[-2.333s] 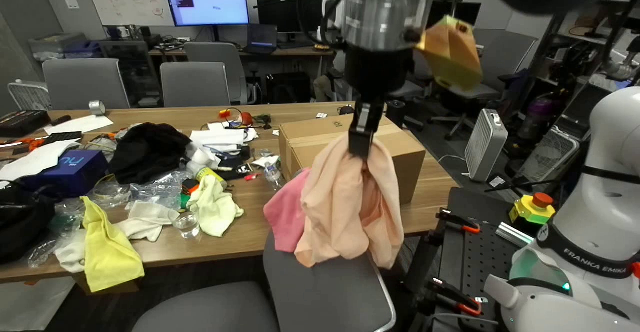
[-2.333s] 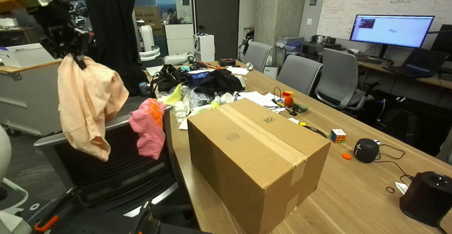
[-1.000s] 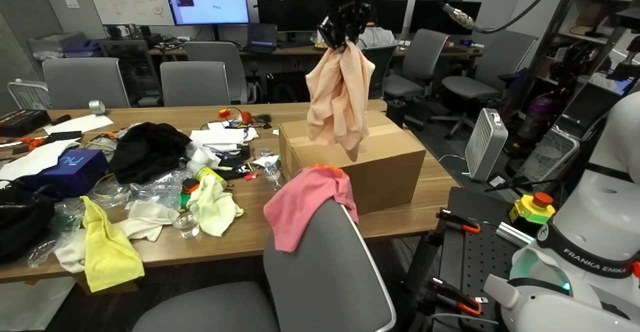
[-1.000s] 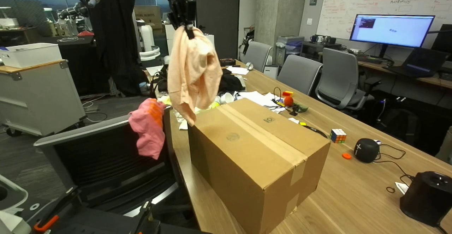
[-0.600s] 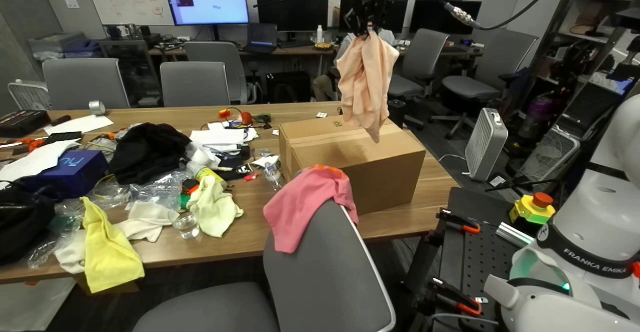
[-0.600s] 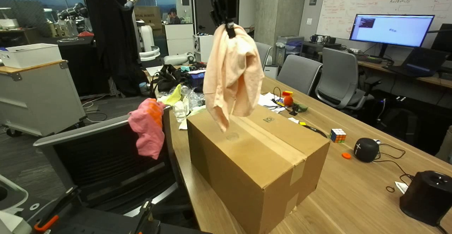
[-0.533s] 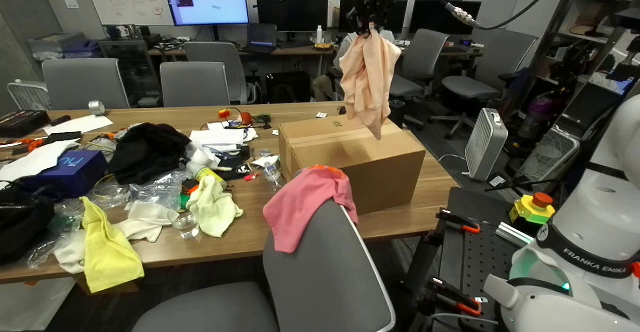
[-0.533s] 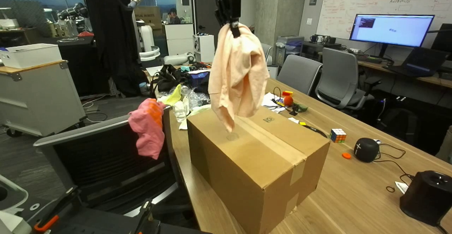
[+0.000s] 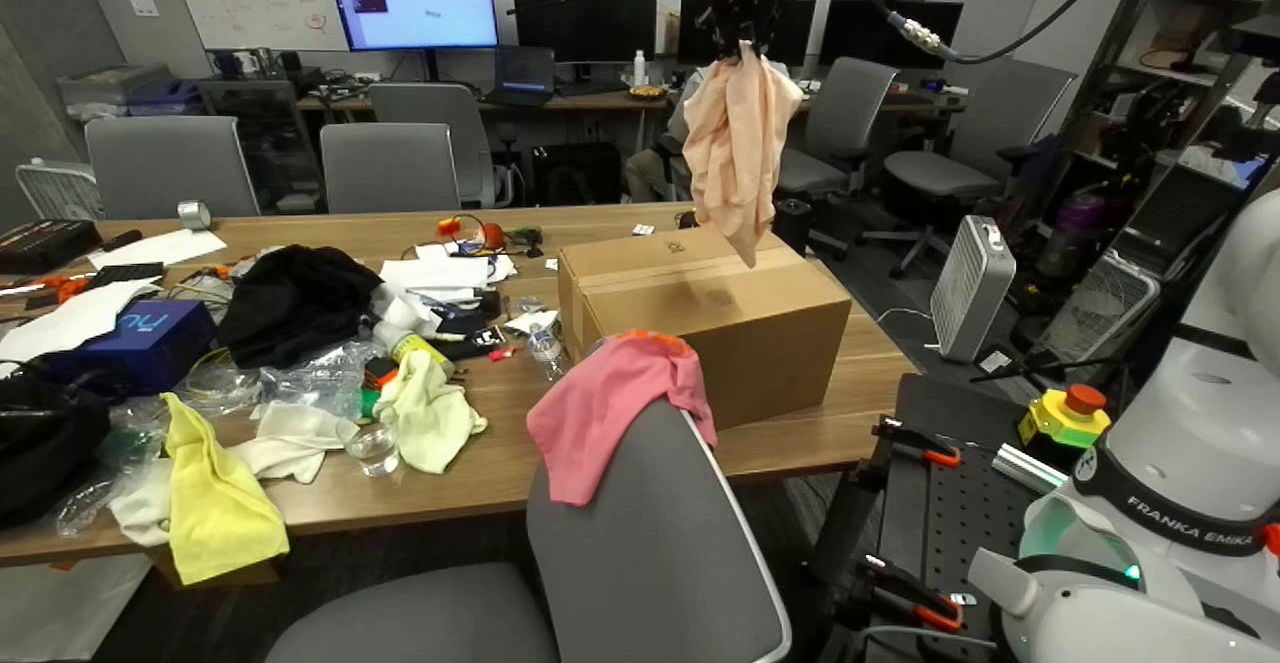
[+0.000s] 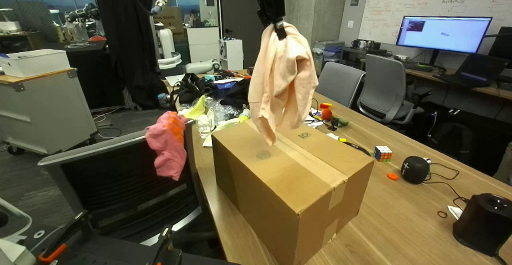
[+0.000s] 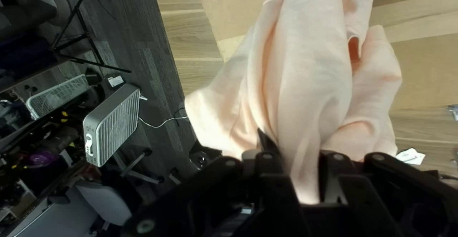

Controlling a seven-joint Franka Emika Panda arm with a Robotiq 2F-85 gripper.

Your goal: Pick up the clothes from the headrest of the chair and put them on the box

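A peach cloth hangs from my gripper, which is shut on its upper part. It also shows in an exterior view and in the wrist view, where the cloth runs between the fingers and covers much of them. The brown cardboard box stands closed on the table. The cloth's lower tip hangs over the box top and looks apart from it. A pink cloth with an orange patch lies over the top of the grey chair's back; it also shows in an exterior view.
The wooden table bears clutter: a black cloth, a yellow cloth, a pale green cloth, a bottle and a puzzle cube. A black speaker and a black cylinder stand beyond the box.
My gripper has carried the peach cloth from the chair back up and across to over the box. In the last half second it moved slightly further and a little higher. The pink cloth has stayed.
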